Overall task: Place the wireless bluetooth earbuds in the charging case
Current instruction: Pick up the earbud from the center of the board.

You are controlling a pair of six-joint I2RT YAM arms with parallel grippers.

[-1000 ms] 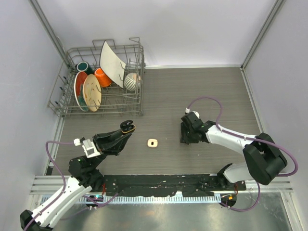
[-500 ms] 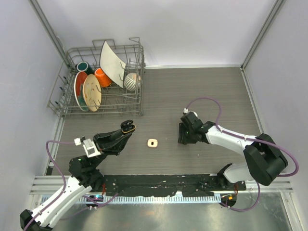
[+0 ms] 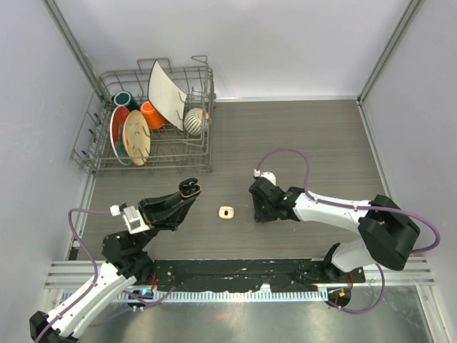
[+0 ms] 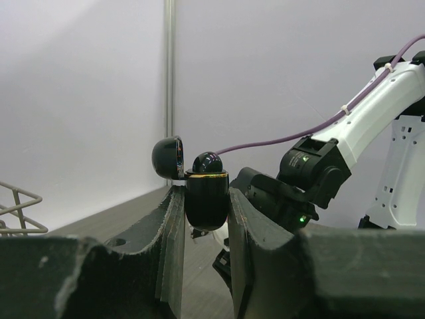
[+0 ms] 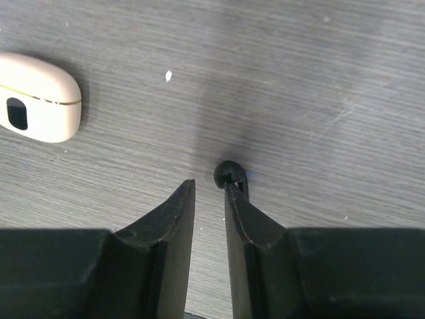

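The right gripper had shifted toward the cream case, its jaws narrowed to a slit. Only the right wrist view showed a black earbud on the tabletop against one fingertip; whether the jaws held it could not be told. The left gripper jaws clamped the open black charging case, left of the cream case.

Left arm and right arm: white link shells with black joint housings; a purple cable runs along each, tied by white clips; fingers matte black, wedge-shaped, faintly ribbed on inner faces; green indicator lamp lit on right arm's black housing.
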